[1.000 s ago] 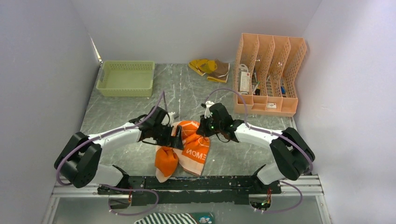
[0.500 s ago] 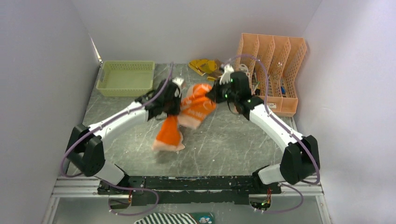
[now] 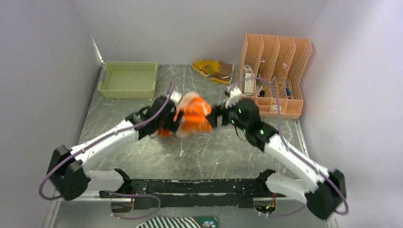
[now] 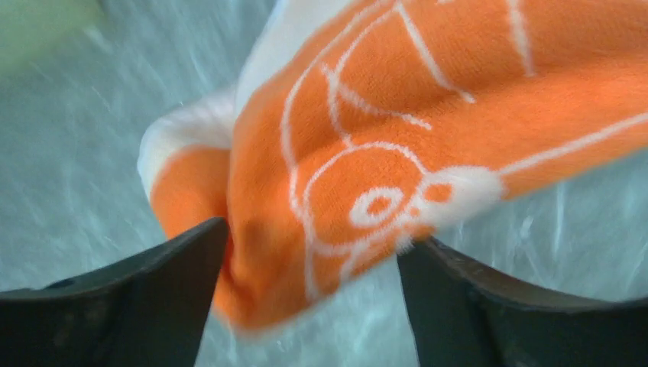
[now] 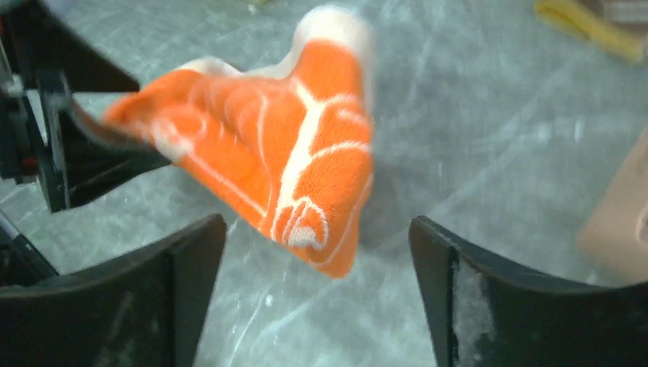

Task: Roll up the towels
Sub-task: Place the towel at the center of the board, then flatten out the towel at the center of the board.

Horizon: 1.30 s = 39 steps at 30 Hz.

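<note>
The orange towel [image 3: 192, 114] with white line drawing is a blurred bunch mid-table, between both grippers. My left gripper [image 3: 174, 119] is at its left end, jaws apart. In the left wrist view the orange towel [image 4: 397, 138] reaches in between the open fingers [image 4: 153, 298], its edge against the left one, and neither finger pinches it. My right gripper [image 3: 217, 116] stands open at the right end. In the right wrist view the orange towel [image 5: 290, 168] is just ahead of the spread fingers [image 5: 489, 306], untouched. The yellow towel [image 3: 213, 70] lies crumpled at the back.
A green basket [image 3: 127, 80] sits at the back left. A peach file organizer [image 3: 273, 76] with small items stands at the back right, close to my right arm. A black-and-white striped cloth [image 3: 173, 222] lies below the table's front rail.
Both grippers carried the orange towel up and back, then opened and let it go. It has gone from a hanging spread to a bunch between them.
</note>
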Tool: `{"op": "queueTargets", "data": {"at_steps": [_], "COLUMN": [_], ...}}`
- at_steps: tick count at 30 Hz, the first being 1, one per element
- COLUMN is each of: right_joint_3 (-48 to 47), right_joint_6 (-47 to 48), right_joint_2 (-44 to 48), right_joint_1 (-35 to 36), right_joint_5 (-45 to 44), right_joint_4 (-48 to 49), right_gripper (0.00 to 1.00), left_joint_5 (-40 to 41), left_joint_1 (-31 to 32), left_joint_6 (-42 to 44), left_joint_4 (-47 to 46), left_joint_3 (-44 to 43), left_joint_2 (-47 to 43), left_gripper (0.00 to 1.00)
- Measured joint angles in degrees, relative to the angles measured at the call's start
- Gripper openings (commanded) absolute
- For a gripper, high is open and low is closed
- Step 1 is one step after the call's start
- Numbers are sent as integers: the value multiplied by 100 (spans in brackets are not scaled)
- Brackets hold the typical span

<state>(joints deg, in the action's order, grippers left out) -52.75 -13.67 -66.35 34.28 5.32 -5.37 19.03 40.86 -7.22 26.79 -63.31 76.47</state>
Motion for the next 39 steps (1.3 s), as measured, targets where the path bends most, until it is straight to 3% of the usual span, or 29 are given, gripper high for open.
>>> {"op": "queueTargets", "data": {"at_steps": [2,4,7,11,13,15,20,26,27,28,29,30,31,32,34,35,39], "right_joint_3": [1040,1598,1869,1285,800,321,-232,-33,39,94,149,186,223,254,275,271,68], "right_joint_6": [-79,-177,-251,-275,-302,-315,-306,-317,-326,-328,-337,-345,-354,-367,-372,-341,-365], "right_joint_2": [1027,1676,1976,931,114,-728,-2151,-2575,-2588,-2612,-2658,-2732,-2813,-2889,-3014,-3032,-3193], "right_joint_1": [221,229,107,-308,-461,-535,-485,-144,-76,-26,35,87,133,168,192,190,149], "right_joint_5": [-407,-791,-1250,-1145,-970,-686,160,605,660,697,728,748,778,804,879,953,1158], "right_joint_4": [-125,-210,-2,538,669,682,455,155,155,153,151,136,122,120,157,184,17], "right_gripper": [100,100,100,100,98,96,94,93,93,93,91,89,80,64,15,0,0], "left_joint_5": [-295,-354,-245,-776,-1099,-1436,-2409,-2992,-3051,-3110,-3178,-3250,-3333,-3436,-3626,-3670,-3530], "left_joint_1": [175,214,-13,-1650,-2448,-2863,-2933,-2863,-2857,-2852,-2848,-2848,-2848,-2848,-2850,-2855,-3014], "left_joint_6": [-452,-846,-1110,-1126,-1113,-1040,-778,-706,-706,-708,-713,-723,-769,-798,-826,-828,-811], "left_joint_4": [131,463,678,205,-162,-382,-431,-380,-387,-407,-442,-466,-492,-520,-586,-586,-151], "left_joint_3": [1165,1803,1897,1344,1056,841,616,1027,1132,1224,1342,1438,1530,1589,1622,1617,1191], "left_joint_2": [-570,-916,-1351,-1375,-920,-205,1443,1576,1519,1480,1438,1419,1405,1405,1405,1408,1419], "left_gripper": [99,99,98,87,84,80,75,73,67,54,29,10,7,7,7,7,7]}}
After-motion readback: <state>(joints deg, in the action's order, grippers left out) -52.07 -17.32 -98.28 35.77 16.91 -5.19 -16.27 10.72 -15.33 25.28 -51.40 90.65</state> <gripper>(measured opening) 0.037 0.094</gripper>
